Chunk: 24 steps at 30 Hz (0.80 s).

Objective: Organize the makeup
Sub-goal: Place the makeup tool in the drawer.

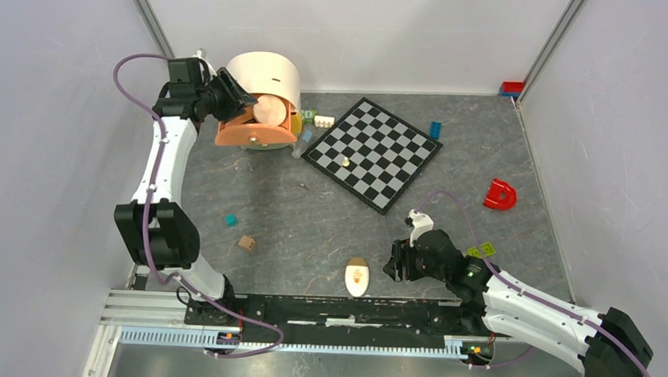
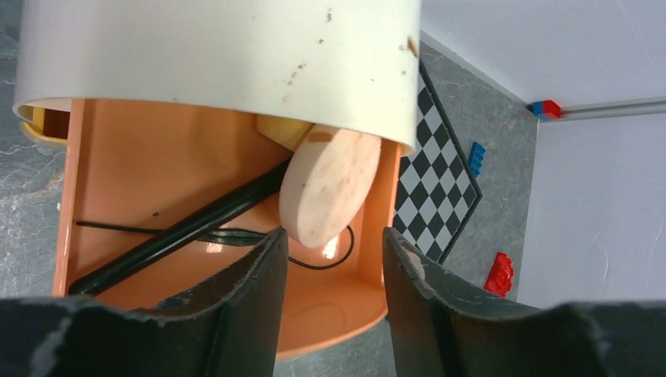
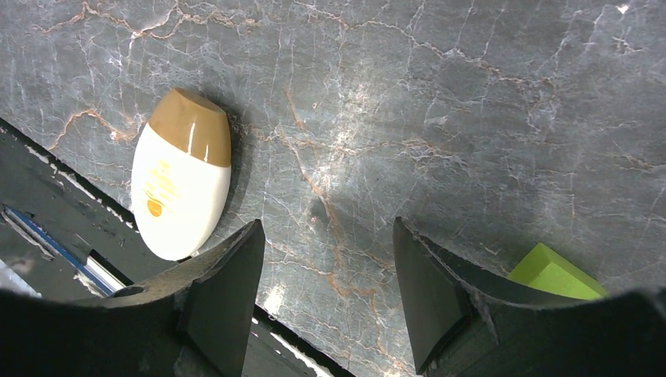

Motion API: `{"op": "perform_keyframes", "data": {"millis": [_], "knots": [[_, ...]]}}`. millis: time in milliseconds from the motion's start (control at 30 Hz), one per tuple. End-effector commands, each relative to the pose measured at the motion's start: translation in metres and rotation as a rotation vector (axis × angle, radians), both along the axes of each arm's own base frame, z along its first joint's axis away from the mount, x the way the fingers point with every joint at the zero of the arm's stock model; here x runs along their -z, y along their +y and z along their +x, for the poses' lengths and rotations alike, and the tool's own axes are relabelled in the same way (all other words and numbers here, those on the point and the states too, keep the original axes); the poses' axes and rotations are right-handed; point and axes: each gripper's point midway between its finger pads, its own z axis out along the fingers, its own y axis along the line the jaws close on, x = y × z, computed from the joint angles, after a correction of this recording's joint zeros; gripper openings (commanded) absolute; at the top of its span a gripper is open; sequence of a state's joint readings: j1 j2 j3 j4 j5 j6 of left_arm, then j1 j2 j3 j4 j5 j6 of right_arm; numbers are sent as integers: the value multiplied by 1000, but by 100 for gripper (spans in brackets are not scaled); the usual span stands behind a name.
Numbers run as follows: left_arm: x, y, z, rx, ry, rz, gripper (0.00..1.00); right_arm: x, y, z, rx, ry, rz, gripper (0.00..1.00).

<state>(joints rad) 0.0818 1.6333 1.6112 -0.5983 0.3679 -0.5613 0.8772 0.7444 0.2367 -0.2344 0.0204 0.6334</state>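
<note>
An orange round case [image 1: 247, 138] with a raised cream lid [image 1: 267, 73] stands at the back left. Inside it, a round peach compact [image 2: 330, 184] leans on edge beside a black pencil [image 2: 181, 236] and a thin black wire. My left gripper [image 1: 233, 97] is open and empty, its jaws [image 2: 334, 236] just in front of the compact at the case's mouth. A cream oval with a tan cap [image 1: 357, 277] lies near the front edge; it also shows in the right wrist view [image 3: 181, 184]. My right gripper [image 1: 395, 262] is open and empty over bare table [image 3: 327, 228], just right of the oval.
A black-and-grey chessboard [image 1: 374, 152] lies at back centre. A red brick [image 1: 500, 196], blue brick [image 1: 434, 129], teal cube [image 1: 230, 220], brown cube [image 1: 246, 242] and green bricks [image 1: 481, 251] are scattered about. A black rail [image 1: 343, 310] runs along the near edge.
</note>
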Motion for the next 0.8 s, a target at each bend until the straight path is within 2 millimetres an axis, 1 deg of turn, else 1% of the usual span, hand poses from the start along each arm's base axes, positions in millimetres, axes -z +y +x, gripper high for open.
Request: {"op": "perform_keyframes", "data": {"millis": [0,100,167,267,300,333,400,467,667,767], "knots": [[-72,2,-13,6,-197,51,57,-4,2,4,12,-26,20,68],[-91,6,-25,-9,-259,83,59,-4,2,5,13,-26,19,68],[-100,6,-38,-16,-298,91,60,-4,2,5,13,-28,19,68],[-100,5,-63,-30,-330,92,61,-7,3,8,15,-39,19,68],[-92,5,-70,-32,-324,94,61,-8,3,9,16,-42,18,68],[-91,5,-81,-42,-332,95,61,-10,5,10,15,-48,19,68],[-80,4,-99,-51,-332,89,61,-15,7,14,11,-63,16,68],[-62,1,-120,-54,-319,79,61,-22,10,18,8,-81,16,68],[5,-4,-171,-81,-211,44,61,-42,28,32,-40,-130,28,68],[31,-6,-193,-93,-174,31,61,-55,42,44,-86,-175,19,68]]}}
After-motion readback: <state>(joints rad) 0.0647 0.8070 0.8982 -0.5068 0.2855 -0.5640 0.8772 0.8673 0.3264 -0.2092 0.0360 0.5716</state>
